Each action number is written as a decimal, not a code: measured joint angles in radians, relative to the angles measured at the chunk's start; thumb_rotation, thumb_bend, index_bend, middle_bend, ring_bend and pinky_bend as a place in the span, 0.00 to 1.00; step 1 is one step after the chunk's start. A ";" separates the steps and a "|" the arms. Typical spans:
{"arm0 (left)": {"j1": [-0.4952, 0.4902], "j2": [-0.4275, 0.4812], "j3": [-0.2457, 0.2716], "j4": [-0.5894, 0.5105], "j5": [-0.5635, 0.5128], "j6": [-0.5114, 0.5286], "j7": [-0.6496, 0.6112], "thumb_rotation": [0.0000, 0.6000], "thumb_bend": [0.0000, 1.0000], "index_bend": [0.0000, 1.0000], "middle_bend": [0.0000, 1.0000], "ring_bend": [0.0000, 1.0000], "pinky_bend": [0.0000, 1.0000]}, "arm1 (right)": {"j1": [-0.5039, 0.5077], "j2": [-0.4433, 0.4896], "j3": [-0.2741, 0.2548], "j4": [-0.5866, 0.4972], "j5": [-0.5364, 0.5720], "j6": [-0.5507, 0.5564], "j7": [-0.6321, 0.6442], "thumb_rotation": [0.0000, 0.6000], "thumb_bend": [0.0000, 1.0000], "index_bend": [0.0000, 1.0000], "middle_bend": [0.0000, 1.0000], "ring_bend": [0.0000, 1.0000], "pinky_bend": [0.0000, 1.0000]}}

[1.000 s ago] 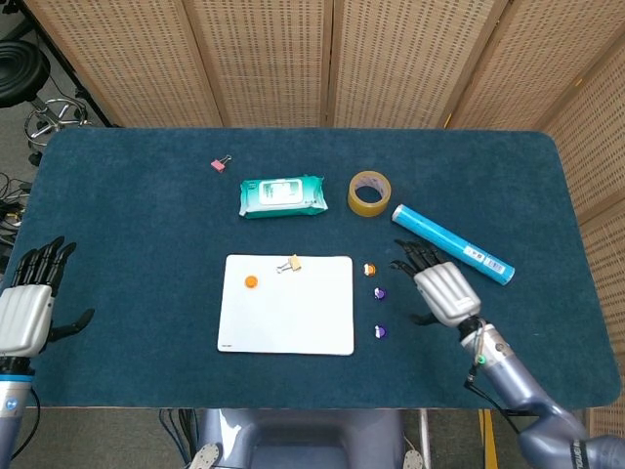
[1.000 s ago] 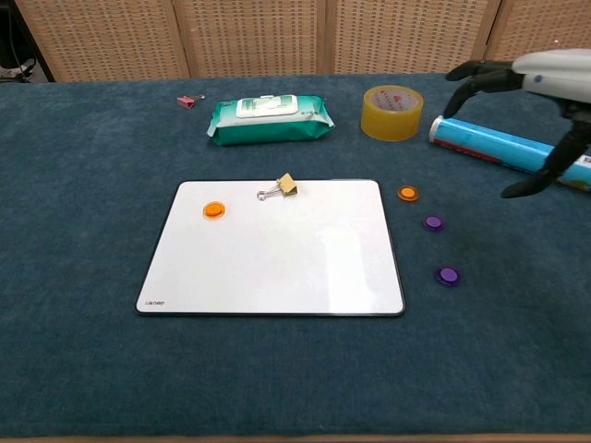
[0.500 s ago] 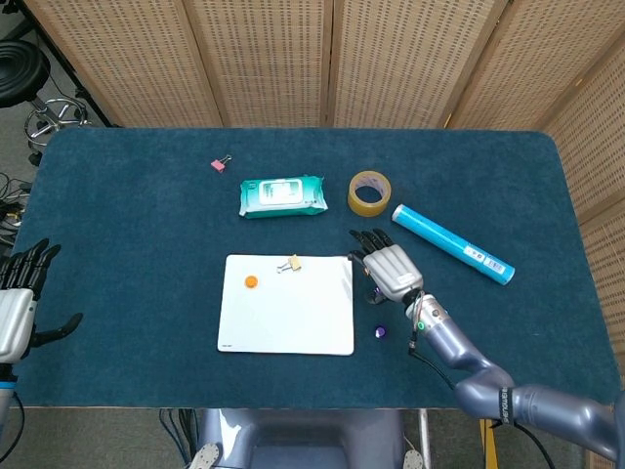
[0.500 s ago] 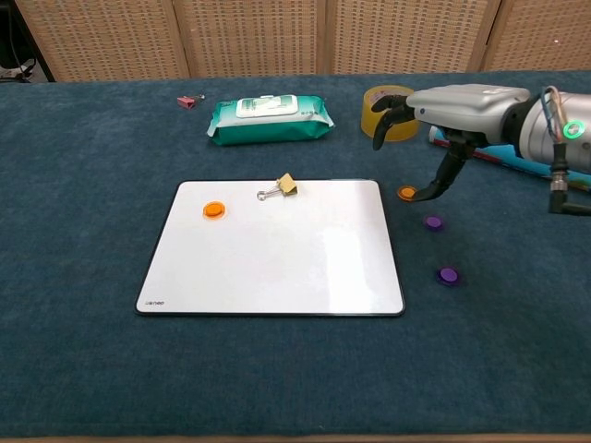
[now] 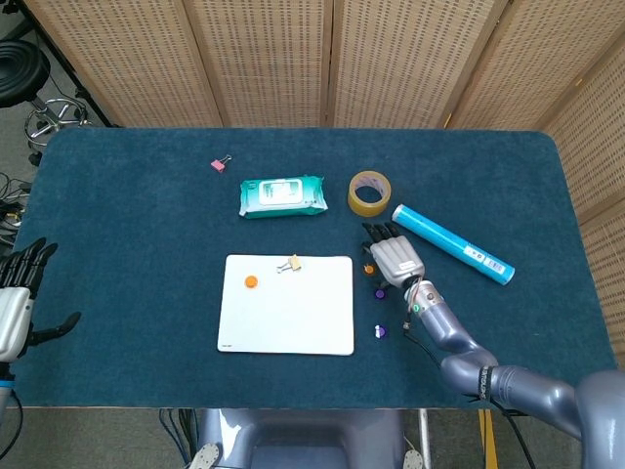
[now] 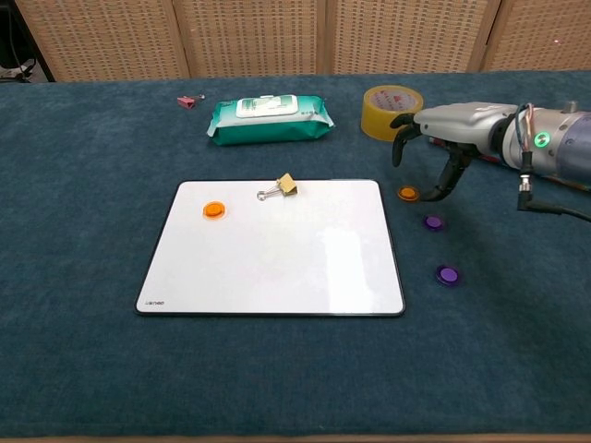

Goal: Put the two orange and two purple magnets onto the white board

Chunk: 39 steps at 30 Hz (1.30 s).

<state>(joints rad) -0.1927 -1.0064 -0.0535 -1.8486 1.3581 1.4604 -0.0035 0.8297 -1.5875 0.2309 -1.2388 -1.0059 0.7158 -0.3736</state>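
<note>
While one orange magnet already sits on the white board, the second orange magnet lies just off the board's right edge, directly beneath the right hand, whose fingers hang spread and empty.

Left robot hand edge-cropped

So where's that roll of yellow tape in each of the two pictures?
Head view: the tape roll lies above centre, slightly right, beyond the right hand.
Chest view: the tape roll sits upper right of centre.
Shared landmark: the green wipes pack lies just to its left in both.
</note>
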 measured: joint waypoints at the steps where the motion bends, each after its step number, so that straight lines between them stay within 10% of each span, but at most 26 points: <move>1: 0.001 0.000 -0.002 -0.001 0.001 0.000 0.000 1.00 0.20 0.01 0.00 0.00 0.00 | 0.001 -0.003 -0.002 0.004 0.002 -0.001 0.004 1.00 0.28 0.31 0.00 0.00 0.00; 39: 0.024 0.013 -0.035 -0.004 -0.002 -0.030 -0.015 1.00 0.20 0.02 0.00 0.00 0.00 | 0.049 -0.096 -0.026 0.154 0.061 -0.038 0.077 1.00 0.33 0.38 0.00 0.00 0.00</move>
<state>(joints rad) -0.1687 -0.9932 -0.0883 -1.8527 1.3563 1.4300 -0.0185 0.8788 -1.6834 0.2044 -1.0846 -0.9451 0.6778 -0.2962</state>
